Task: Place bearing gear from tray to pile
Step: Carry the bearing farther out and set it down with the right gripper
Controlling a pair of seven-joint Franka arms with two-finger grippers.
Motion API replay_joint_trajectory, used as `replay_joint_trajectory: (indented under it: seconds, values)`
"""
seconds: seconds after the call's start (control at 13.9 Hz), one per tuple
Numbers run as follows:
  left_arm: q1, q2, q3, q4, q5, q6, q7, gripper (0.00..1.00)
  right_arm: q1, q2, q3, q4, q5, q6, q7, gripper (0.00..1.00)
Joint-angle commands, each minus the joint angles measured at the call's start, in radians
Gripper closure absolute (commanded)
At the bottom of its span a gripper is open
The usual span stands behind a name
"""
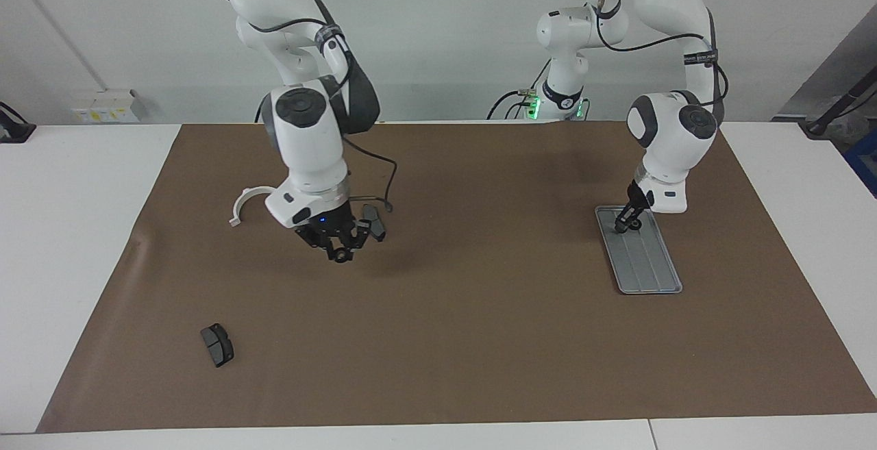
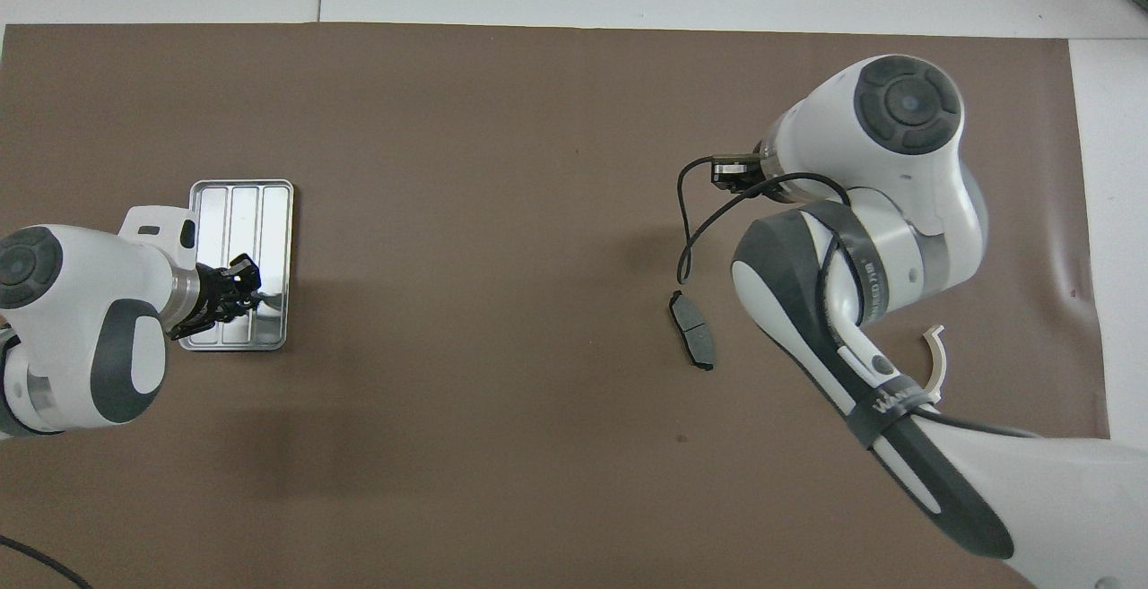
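Note:
The silver ridged tray [image 1: 647,265] lies toward the left arm's end of the table and also shows in the overhead view [image 2: 242,208]. My left gripper [image 1: 624,222] is down at the tray's end nearer the robots, by a small black gear [image 1: 635,223]; it shows in the overhead view too [image 2: 240,289]. My right gripper [image 1: 340,253] is shut on a small black round gear [image 1: 340,257] and holds it well above the mat, beside a dark brake pad [image 1: 375,220] of the pile. In the overhead view the arm partly hides this gripper.
The pile's white half-ring bracket [image 1: 245,201] lies toward the right arm's end, also in the overhead view [image 2: 935,358]. A second brake pad [image 1: 217,344] lies farther from the robots. The first pad shows in the overhead view [image 2: 692,342]. A brown mat [image 1: 479,340] covers the table.

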Motion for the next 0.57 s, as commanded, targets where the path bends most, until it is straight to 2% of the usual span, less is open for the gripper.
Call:
replay_joint_trajectory:
  seconds: [0.0, 0.14, 0.29, 0.5]
  values:
    - [0.008, 0.003, -0.01, -0.022, -0.007, 0.036, -0.008, 0.75, -0.013, -0.064, -0.103, -0.134, 0.108, 0.033, -0.236, 1.0]
    - [0.007, 0.006, -0.01, -0.022, -0.007, 0.036, -0.008, 0.75, -0.011, -0.078, -0.178, -0.197, 0.178, 0.072, -0.372, 1.0]
    - [0.004, 0.006, -0.01, -0.022, -0.007, 0.036, -0.008, 0.75, -0.013, -0.072, -0.232, -0.241, 0.188, 0.133, -0.477, 1.0]
    - [-0.001, 0.006, -0.01, -0.022, -0.007, 0.038, -0.015, 0.75, -0.022, -0.045, -0.274, -0.278, 0.208, 0.22, -0.571, 1.0]
